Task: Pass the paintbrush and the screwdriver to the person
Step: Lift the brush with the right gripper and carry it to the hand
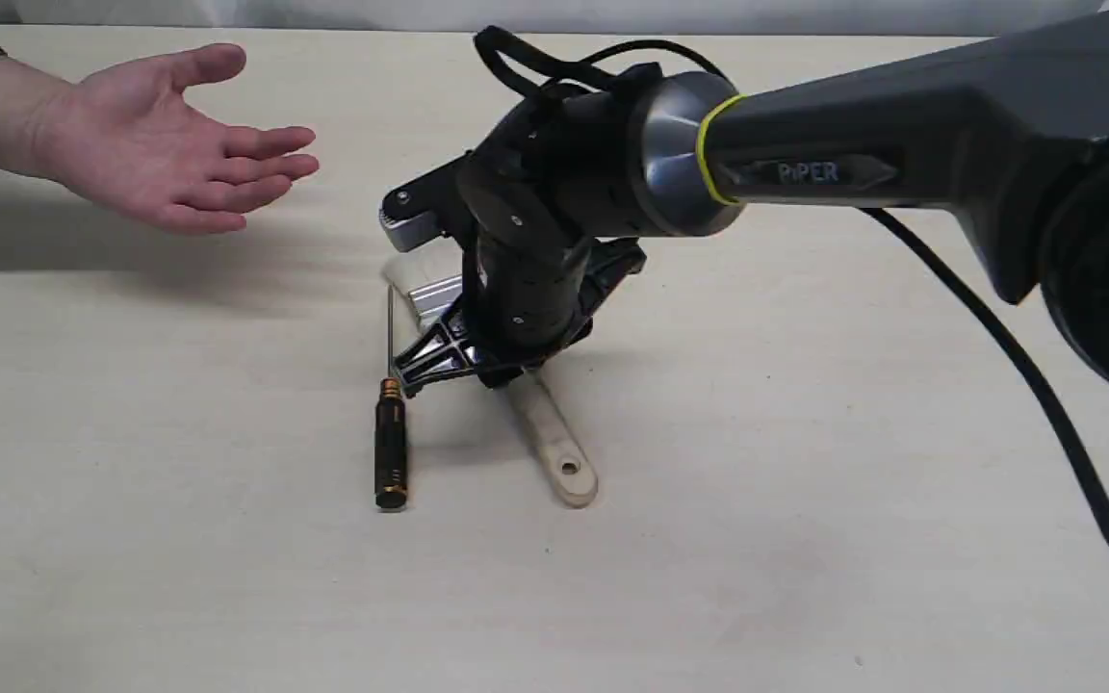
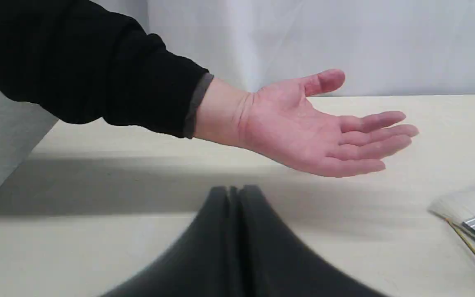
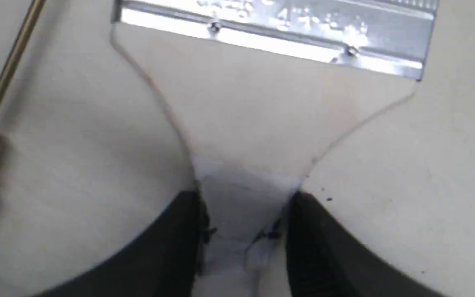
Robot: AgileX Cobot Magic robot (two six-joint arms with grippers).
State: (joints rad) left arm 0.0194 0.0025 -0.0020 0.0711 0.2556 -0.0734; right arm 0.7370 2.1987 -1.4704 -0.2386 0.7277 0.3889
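Flat on the counter (image 1: 805, 500), mid-scene: the paintbrush (image 1: 547, 433), bristles pointing far and left, bare-wood handle trailing near and right, hole end nearest. Clamped across the narrow neck just behind the silver ferrule (image 3: 278, 37): the right hand (image 3: 243, 198), one finger pressed to each side of the wood by the look of it, no lift yet. Just left of the brush and apart from it, the screwdriver (image 1: 390, 443), thin shaft running far, black handle near, close beside that grip. Far and left again, well apart, held above the counter: the person (image 1: 145, 144), palm up and open, fingertips toward the brush. Handy, probably: long axis aimed roughly at that palm, so a lift and a carry far-left, bristles leading. Nearer the brush by a long way, the right arm. Out of the exterior view, facing the palm: the left hand (image 2: 234, 194), fingers pinched together on nothing.
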